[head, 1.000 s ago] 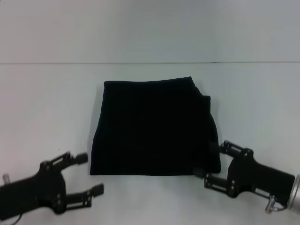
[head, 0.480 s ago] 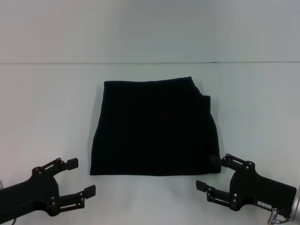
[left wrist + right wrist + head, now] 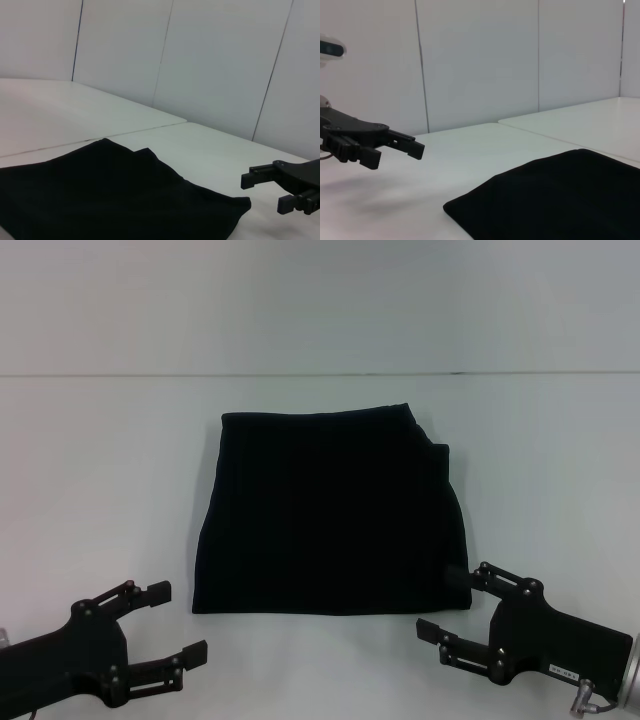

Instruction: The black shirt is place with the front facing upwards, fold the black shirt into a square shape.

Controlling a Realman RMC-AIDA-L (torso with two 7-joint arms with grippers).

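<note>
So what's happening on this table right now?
A two-armed robot is folding a black shirt, which already lies folded into a rough square on the white table. Neither gripper holds it: the left gripper is open near its near-left corner, and the right gripper is open beside its near-right corner.

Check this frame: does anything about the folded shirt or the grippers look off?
Mostly tidy. The black shirt lies folded on the white table, but not quite square: an under layer juts out along its right edge, and it widens toward the robot. The left gripper and right gripper are open, near its front corners.
</note>
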